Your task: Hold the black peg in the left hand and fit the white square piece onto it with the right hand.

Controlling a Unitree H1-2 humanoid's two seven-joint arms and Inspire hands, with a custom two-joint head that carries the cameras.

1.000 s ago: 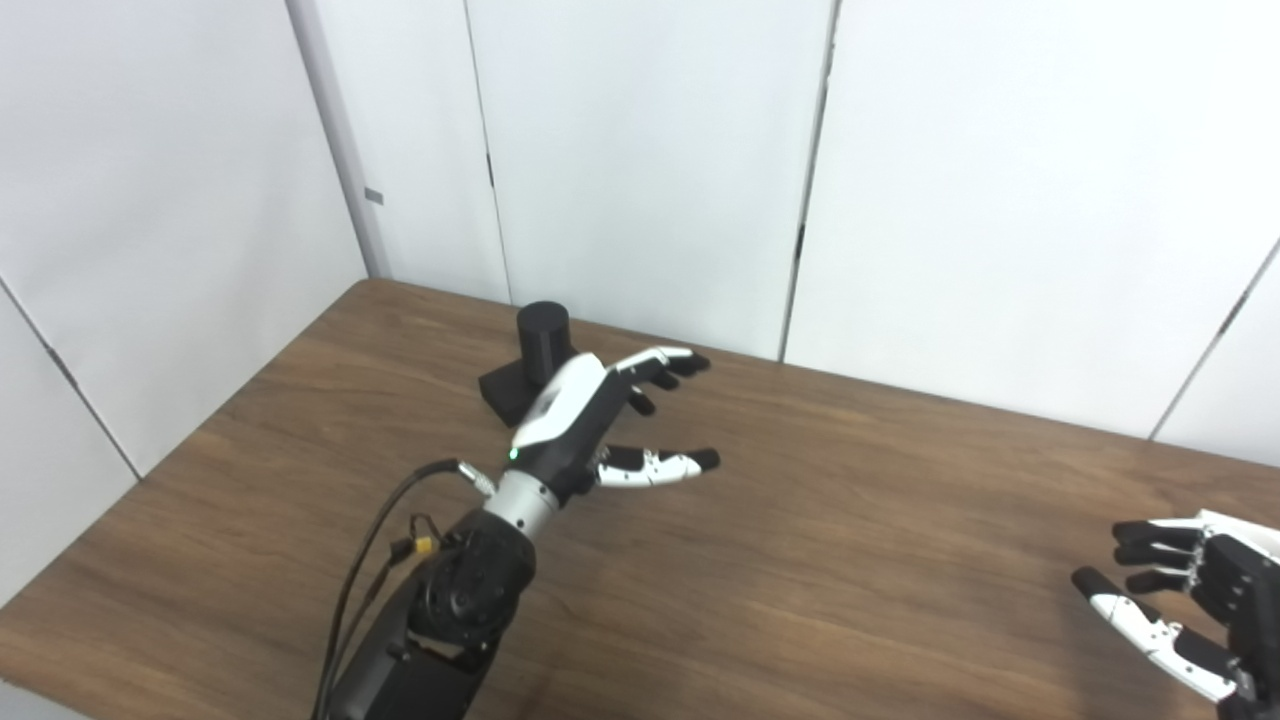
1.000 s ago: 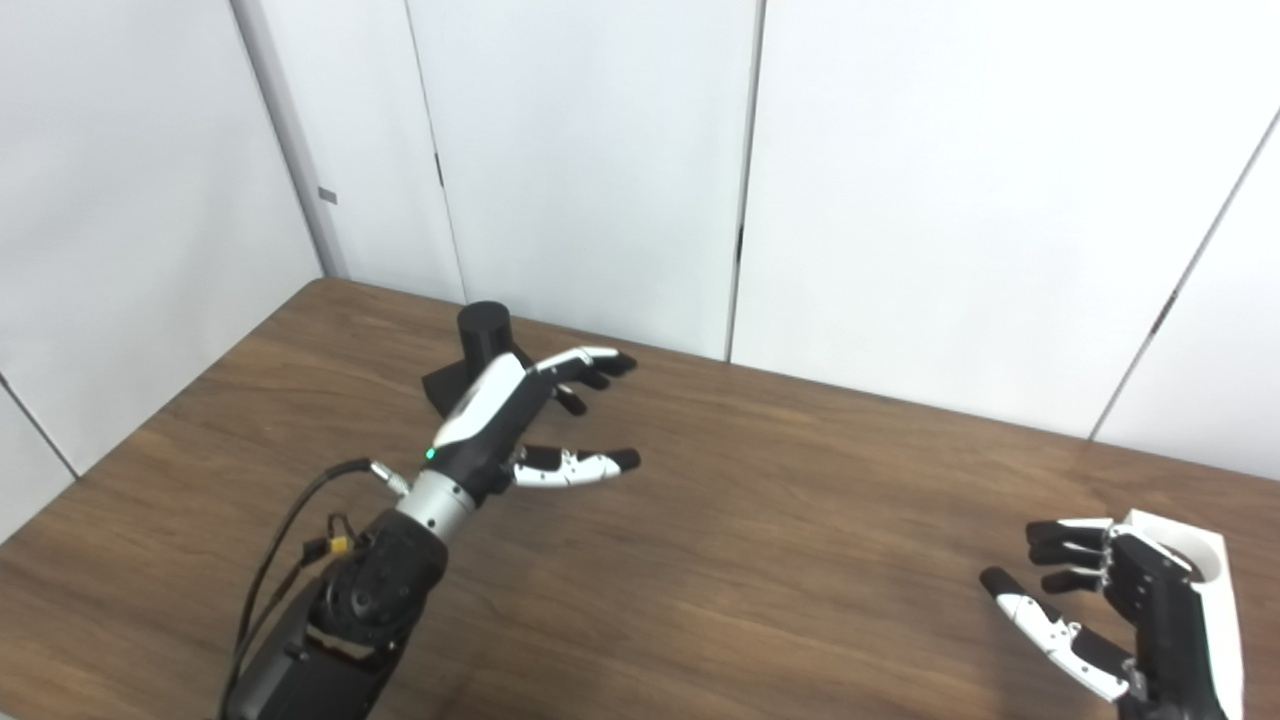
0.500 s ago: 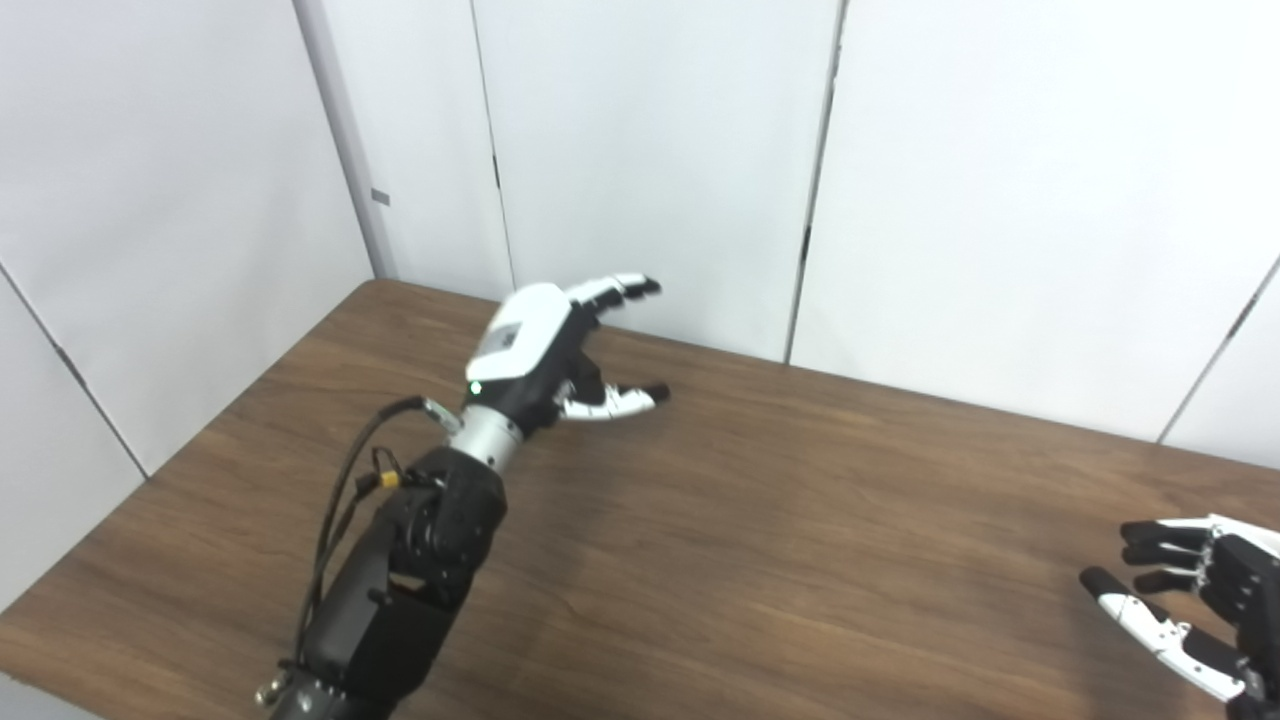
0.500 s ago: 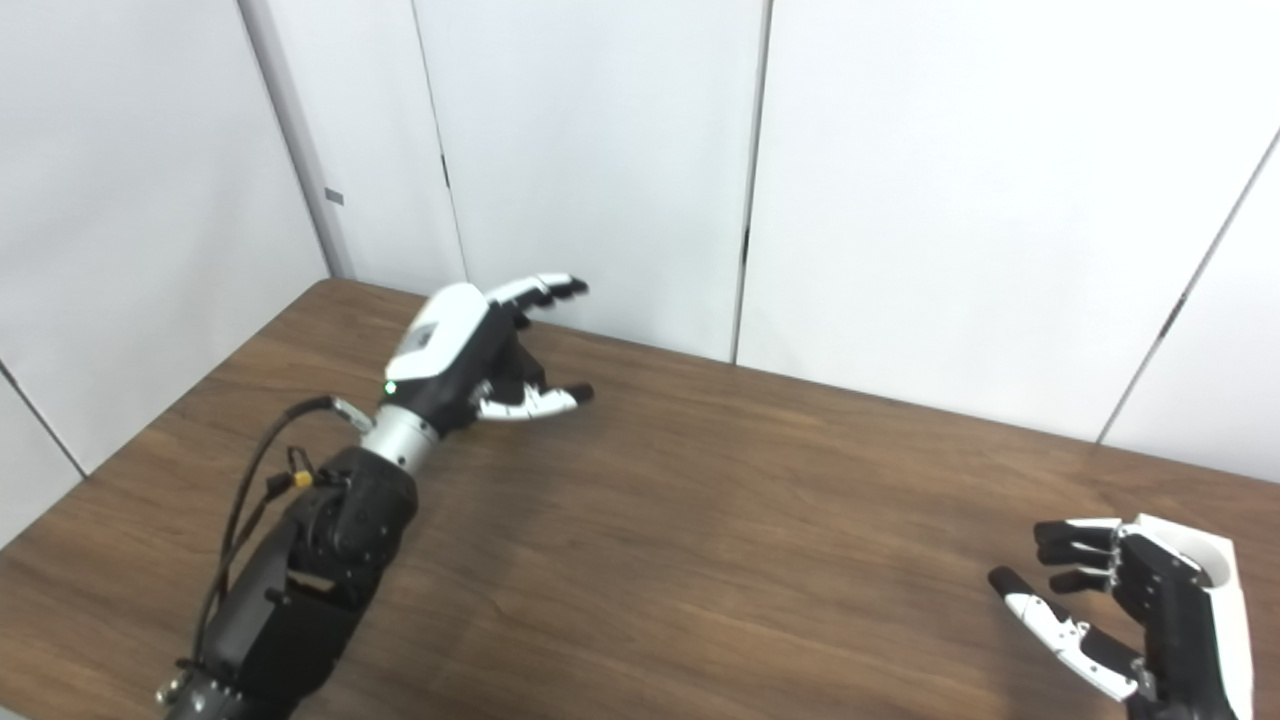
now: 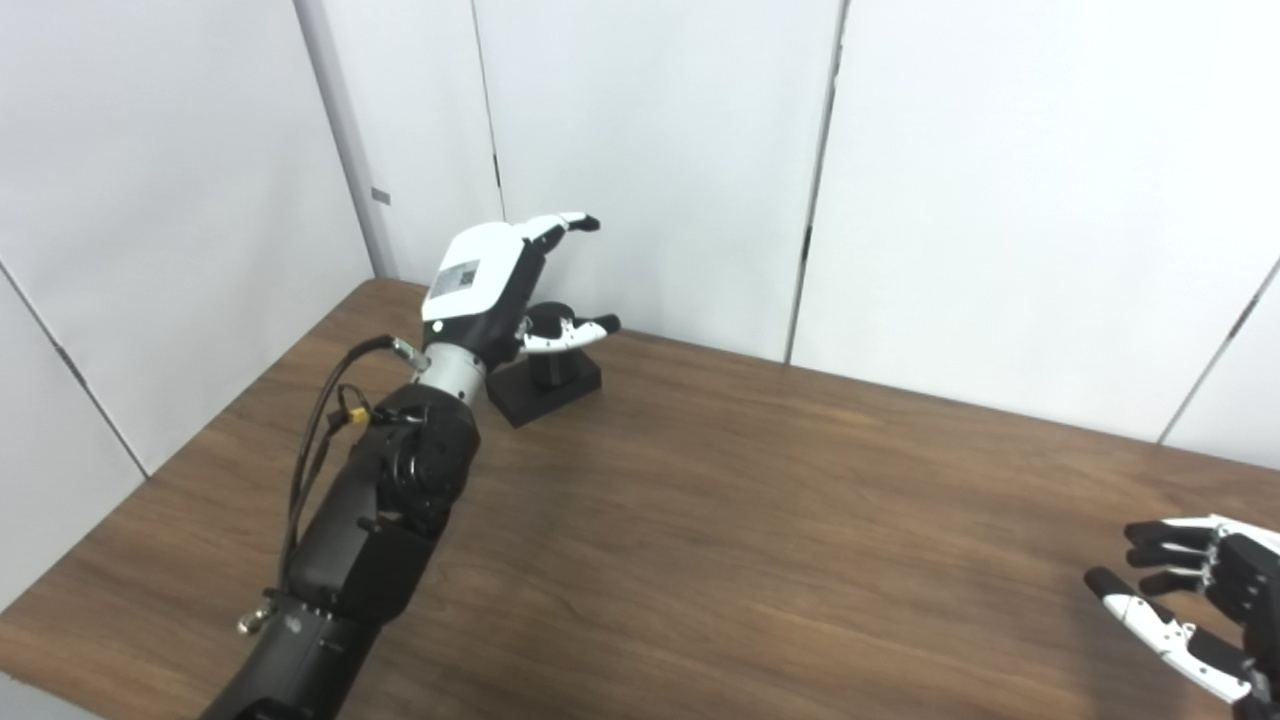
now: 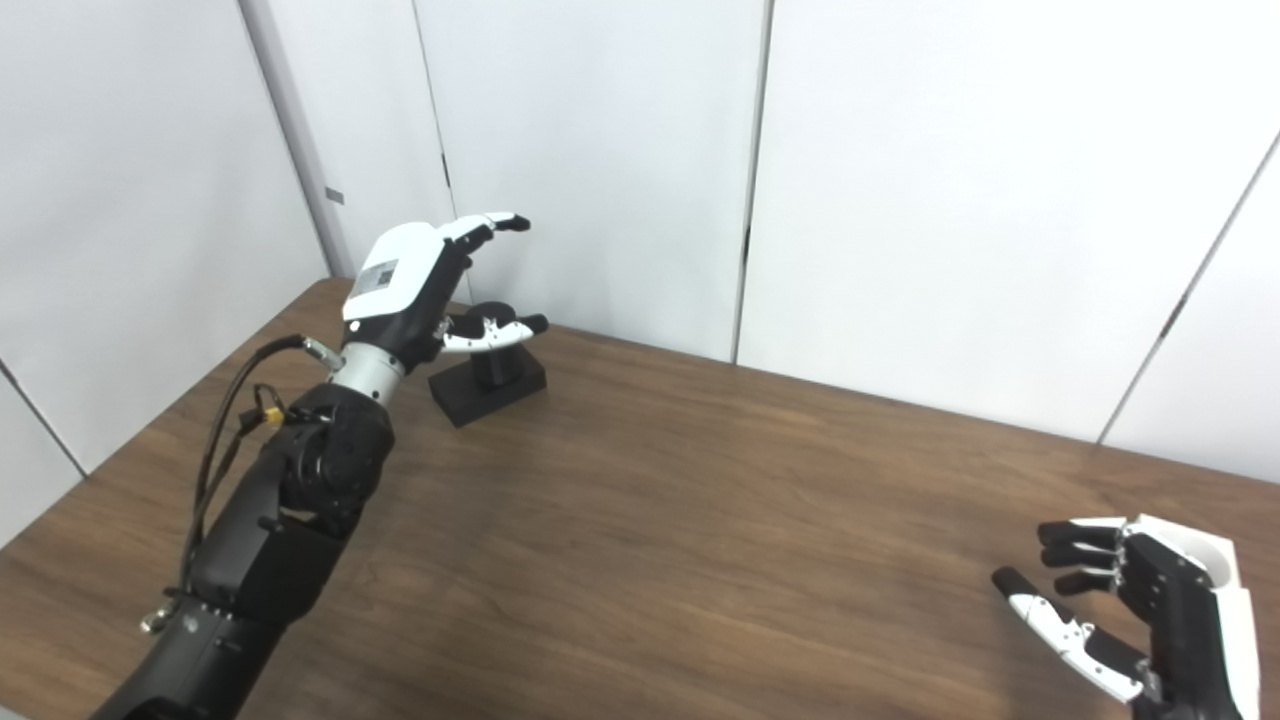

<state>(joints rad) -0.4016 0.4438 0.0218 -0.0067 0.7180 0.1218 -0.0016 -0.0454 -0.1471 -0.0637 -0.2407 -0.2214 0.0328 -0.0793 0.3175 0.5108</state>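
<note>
The black peg [image 5: 545, 385], a short cylinder on a square base, stands at the far left of the table [image 5: 760, 520] near the wall. My left hand [image 5: 490, 285] hovers open just above and left of it. The thumb crosses in front of the cylinder's top, and the fingers point toward the wall. My right hand [image 6: 1120, 600] is open at the bottom right corner, fingers spread toward the left. The white square piece [image 6: 1215, 565], with a round hollow, sits right behind that hand. Whether they touch is hidden.
White wall panels [image 5: 650, 150] close off the table's back and left sides, right behind the peg. The table's left edge [image 5: 200, 430] runs diagonally to the left of my left arm. Brown wood lies between the two hands.
My left hand has risen and swung back to the left, from in front of the peg to above it, uncovering the base. The right hand has barely moved.
</note>
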